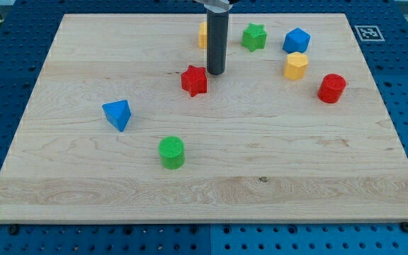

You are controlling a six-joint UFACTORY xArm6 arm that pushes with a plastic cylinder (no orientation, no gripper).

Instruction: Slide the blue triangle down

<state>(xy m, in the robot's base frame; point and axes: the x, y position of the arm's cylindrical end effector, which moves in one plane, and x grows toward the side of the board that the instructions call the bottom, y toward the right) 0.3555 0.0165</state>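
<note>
The blue triangle (pixel 117 114) lies on the wooden board (pixel 83 177) at the view's left, a little above the middle height. My tip (pixel 215 73) stands near the view's top centre, just right of and slightly above the red star (pixel 195 81). The tip is far to the upper right of the blue triangle and does not touch it. The rod rises straight up out of the view's top.
A green cylinder (pixel 171 152) sits below and right of the blue triangle. A yellow block (pixel 202 35) is partly hidden behind the rod. A green star (pixel 254 37), a blue block (pixel 297 40), a yellow hexagon (pixel 296 65) and a red cylinder (pixel 331 88) lie at the upper right.
</note>
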